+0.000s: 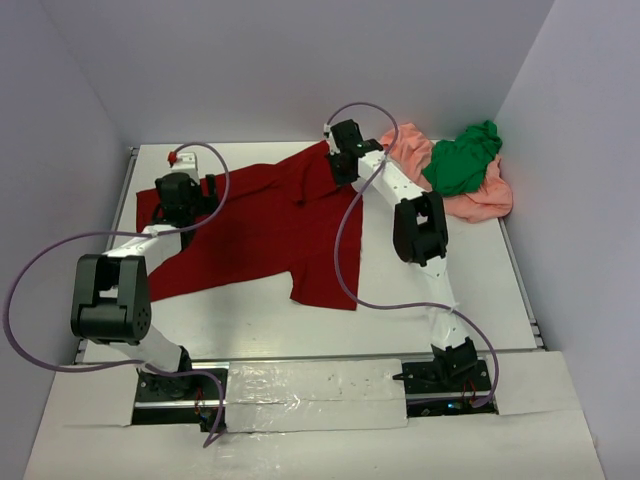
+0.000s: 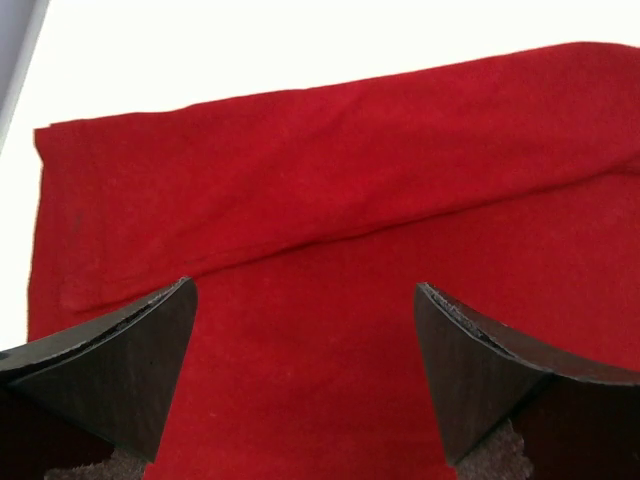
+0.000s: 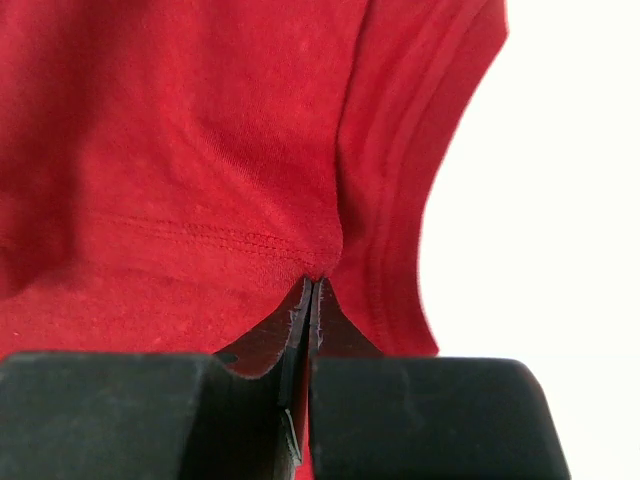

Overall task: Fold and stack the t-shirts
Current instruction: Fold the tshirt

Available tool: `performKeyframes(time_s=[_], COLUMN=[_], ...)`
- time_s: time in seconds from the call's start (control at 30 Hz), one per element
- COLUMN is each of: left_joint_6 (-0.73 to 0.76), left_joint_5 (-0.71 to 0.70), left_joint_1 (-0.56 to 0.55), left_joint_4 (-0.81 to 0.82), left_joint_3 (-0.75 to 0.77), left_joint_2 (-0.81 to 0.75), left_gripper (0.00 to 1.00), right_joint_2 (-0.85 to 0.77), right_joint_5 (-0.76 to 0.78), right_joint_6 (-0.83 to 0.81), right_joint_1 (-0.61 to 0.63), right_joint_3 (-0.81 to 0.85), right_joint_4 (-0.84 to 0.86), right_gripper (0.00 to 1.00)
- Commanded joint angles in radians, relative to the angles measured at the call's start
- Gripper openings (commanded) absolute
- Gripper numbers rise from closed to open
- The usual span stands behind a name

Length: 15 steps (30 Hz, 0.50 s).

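Note:
The dark red t-shirt [image 1: 255, 225] lies spread on the white table, partly folded. My left gripper [image 1: 178, 192] is open over its left part; the wrist view shows red cloth [image 2: 330, 200] between the spread fingers [image 2: 130, 360]. My right gripper [image 1: 340, 160] is at the shirt's far right corner, shut on a pinch of the red cloth [image 3: 200, 180] by a stitched hem. The green t-shirt [image 1: 462, 160] lies crumpled on the salmon-pink t-shirt [image 1: 480, 200] at the far right.
Grey walls enclose the table [image 1: 400, 320] on three sides. Purple cables [image 1: 345, 250] loop from both arms over the shirt and table. The right arm's elbow [image 1: 418, 228] stands beside the pink shirt.

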Motion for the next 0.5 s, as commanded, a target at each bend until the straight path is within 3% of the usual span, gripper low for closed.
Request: performKeyframes(time_s=[0.0, 0.47], left_joint_6=[0.011, 0.019], left_joint_5=[-0.001, -0.007], left_joint_1=[-0.019, -0.032], left_joint_4=[0.056, 0.053], left_joint_3=[-0.004, -0.004], left_joint_2=[0.014, 0.007], left_gripper=[0.99, 0.99], right_joint_2=[-0.098, -0.136], right_joint_5=[0.05, 0.088], right_joint_6=[-0.031, -0.056], right_joint_1=[0.001, -0.02], right_joint_3=[0.063, 0.024], right_joint_4=[0.029, 0.023], right_gripper=[0.0, 0.0])
